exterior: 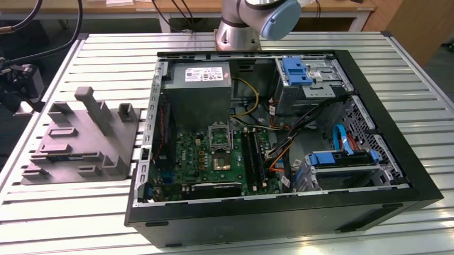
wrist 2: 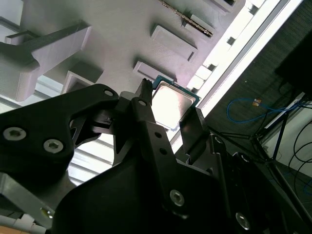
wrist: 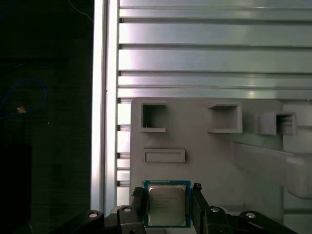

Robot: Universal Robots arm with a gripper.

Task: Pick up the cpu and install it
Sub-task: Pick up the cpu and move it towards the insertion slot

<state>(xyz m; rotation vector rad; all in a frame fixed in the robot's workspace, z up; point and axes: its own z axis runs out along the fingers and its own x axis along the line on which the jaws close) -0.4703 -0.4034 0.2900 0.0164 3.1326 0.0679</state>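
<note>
First wrist view: our gripper [wrist: 166, 191] pinched the cpu [wrist: 165, 208] by opposite edges.
Handling: we judged it light, rigid, fragile.

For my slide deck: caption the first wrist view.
Gripper holding the processor chip by two opposite edges over the grey holder block on the slatted metal table.

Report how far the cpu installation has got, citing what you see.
Done: the gripper is at the cpu, over the grey fixture. In hand: its fingers sit tight against two opposite cpu edges in both wrist views, apparently gripping it. Left: the cpu is not yet in the computer case.
</note>
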